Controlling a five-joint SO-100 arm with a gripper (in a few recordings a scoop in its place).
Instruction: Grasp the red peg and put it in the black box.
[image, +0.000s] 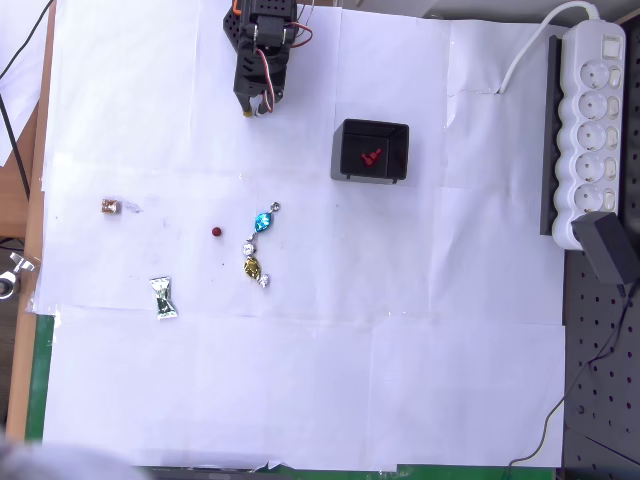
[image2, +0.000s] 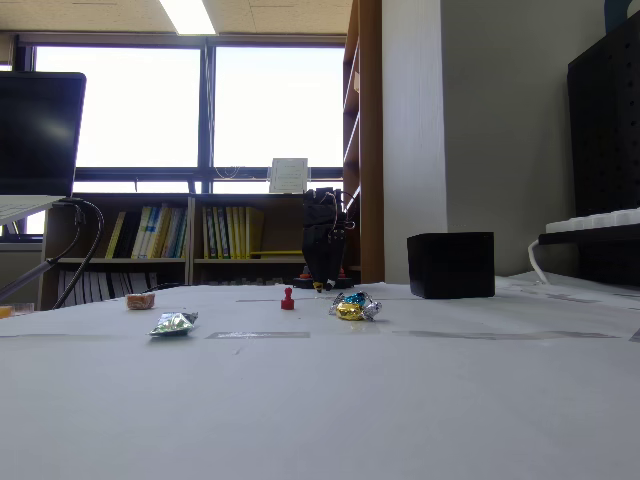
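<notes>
The red peg (image: 216, 231) is a small dark red dot on the white paper, left of the wrapped sweets; in the fixed view it stands upright (image2: 287, 298). Up and to its right sits the black box (image: 347, 135), square with glossy walls (image2: 451, 265), holding a small red thing (image: 371, 157). My black arm is folded at the top of the table. Its gripper (image: 258, 108) points down at the paper, fingers together with nothing in them, far above the peg and left of the box. The arm (image2: 323, 250) stands behind the peg in the fixed view.
A blue sweet (image: 264, 220) and a gold sweet (image: 253, 268) lie just right of the peg. A silver-green sweet (image: 163, 297) and a brown one (image: 110, 206) lie to its left. A white power strip (image: 592, 120) runs along the right edge.
</notes>
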